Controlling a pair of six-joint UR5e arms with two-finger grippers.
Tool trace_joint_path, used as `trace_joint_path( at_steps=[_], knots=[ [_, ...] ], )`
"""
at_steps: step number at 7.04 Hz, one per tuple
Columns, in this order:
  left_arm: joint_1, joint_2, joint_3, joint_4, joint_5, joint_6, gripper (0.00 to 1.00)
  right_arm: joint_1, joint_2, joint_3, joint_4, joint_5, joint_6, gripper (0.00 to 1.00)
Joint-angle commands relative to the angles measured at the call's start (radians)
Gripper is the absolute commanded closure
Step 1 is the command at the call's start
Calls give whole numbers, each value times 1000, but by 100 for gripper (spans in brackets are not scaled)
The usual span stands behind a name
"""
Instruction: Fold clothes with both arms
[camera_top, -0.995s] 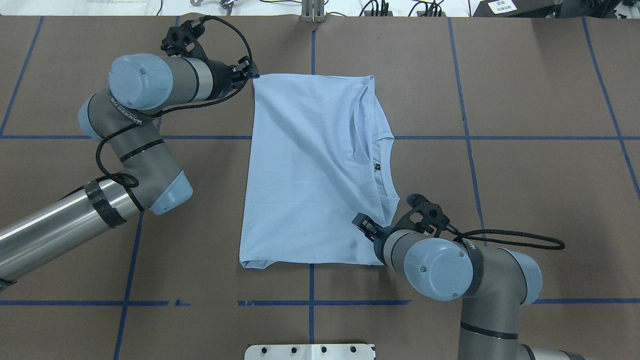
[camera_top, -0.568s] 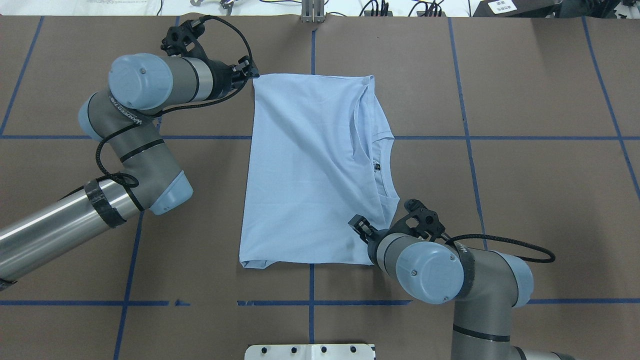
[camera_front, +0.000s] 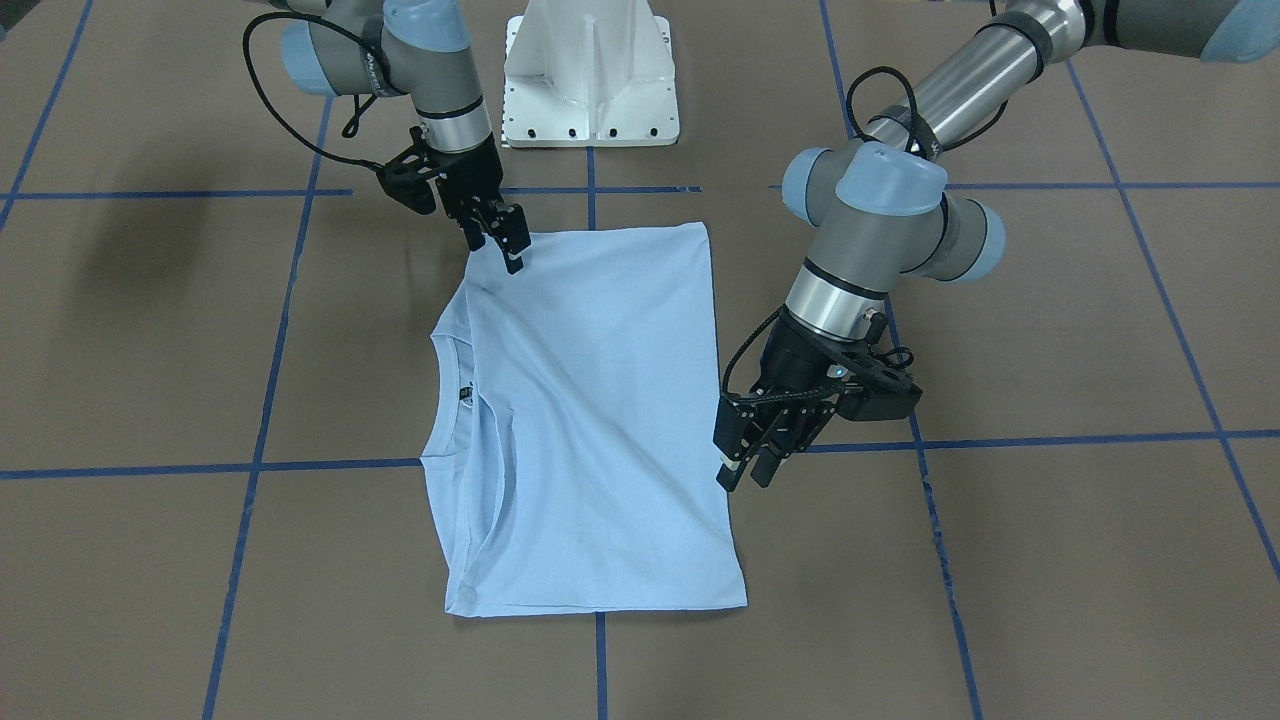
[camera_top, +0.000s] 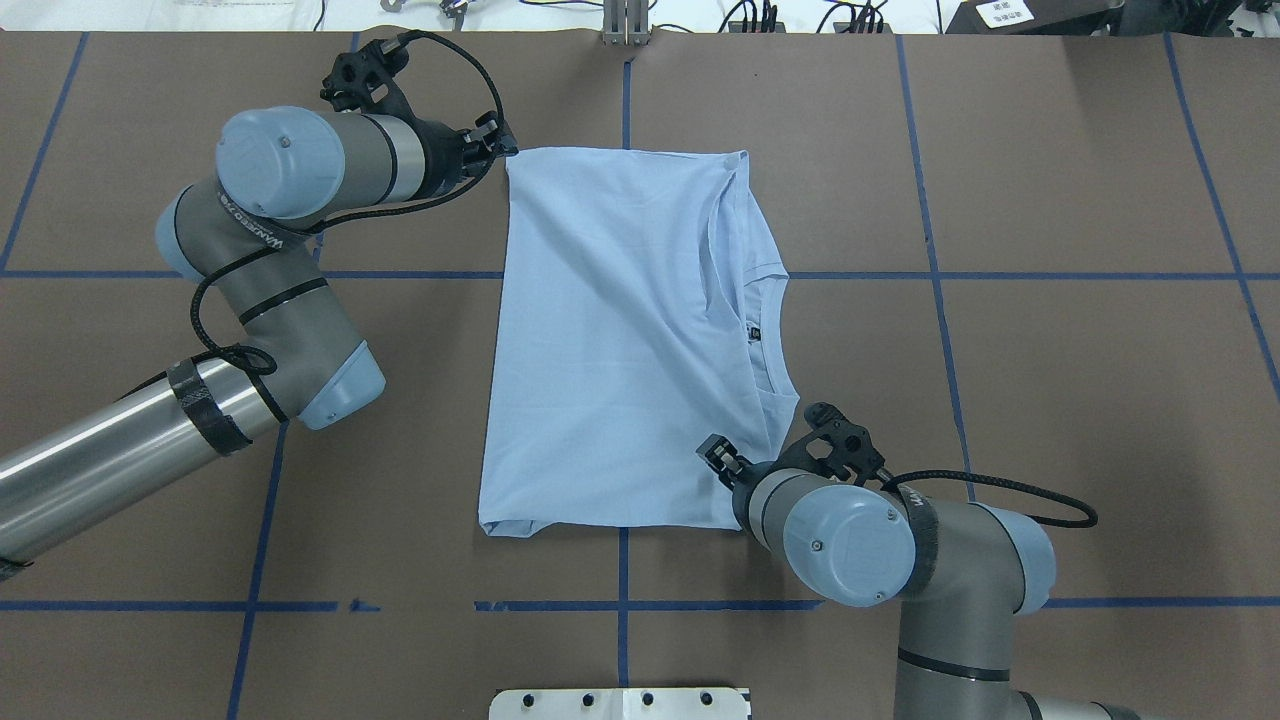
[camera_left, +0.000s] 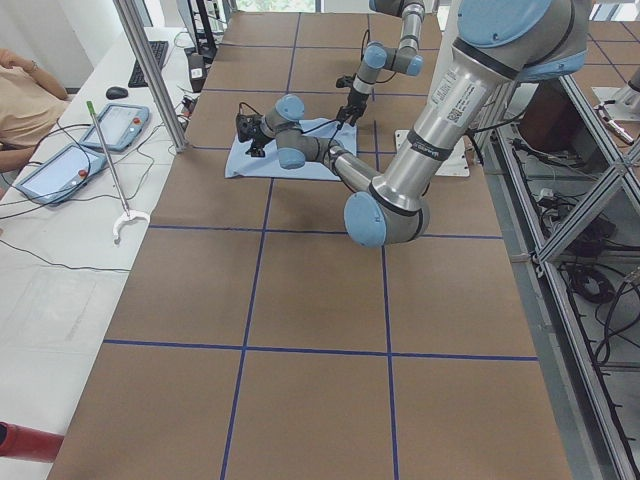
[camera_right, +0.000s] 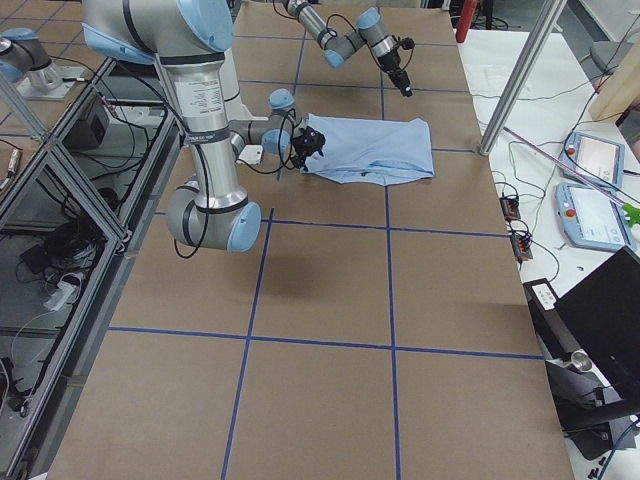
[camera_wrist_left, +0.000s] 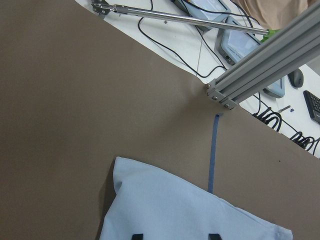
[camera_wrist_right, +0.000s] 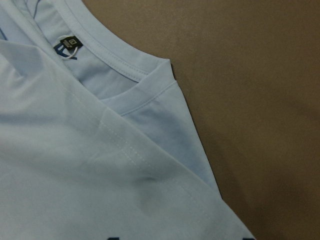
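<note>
Overhead exterior: right pincer (camera_top: 713, 451) (released, like left pincer (camera_top: 504, 148)) slightly farther left over T-shirt (camera_top: 610, 350).

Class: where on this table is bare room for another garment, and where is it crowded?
Bare: the wide table stretch to the robot's right of the T-shirt, beyond the right gripper. Crowded: the shirt's far-left corner at the left gripper, and the table under the left arm.

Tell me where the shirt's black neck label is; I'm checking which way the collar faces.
In the overhead view the black neck label sits inside the collar on the T-shirt's right side, a little beyond the right gripper.
</note>
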Motion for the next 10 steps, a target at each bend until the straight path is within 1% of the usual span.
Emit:
trace_joint_path(
  at_steps=[1,2,4,5,6,7,8,9,10],
  knots=[
    [1,8,-3,0,0,0,47,2,-6,-2,-1,3,-5,85],
    [1,23,-23,0,0,0,47,2,-11,-1,-1,3,-4,100],
    [-1,40,-38,0,0,0,47,10,-5,-1,-1,16,-10,100],
    [-1,48,-40,0,0,0,47,31,-2,4,-1,49,-10,100],
    [-1,51,-44,0,0,0,47,49,0,4,-2,60,-10,100],
    [2,61,-78,0,-3,-3,47,57,0,24,-4,85,-10,100],
    [16,122,-178,2,-8,-70,47,57,-12,66,-28,97,-10,100],
    [100,203,-304,26,1,-151,47,57,-19,106,-78,99,-6,100],
    [189,303,-465,70,8,-231,47,47,-34,136,-102,99,-4,100]
  ],
)
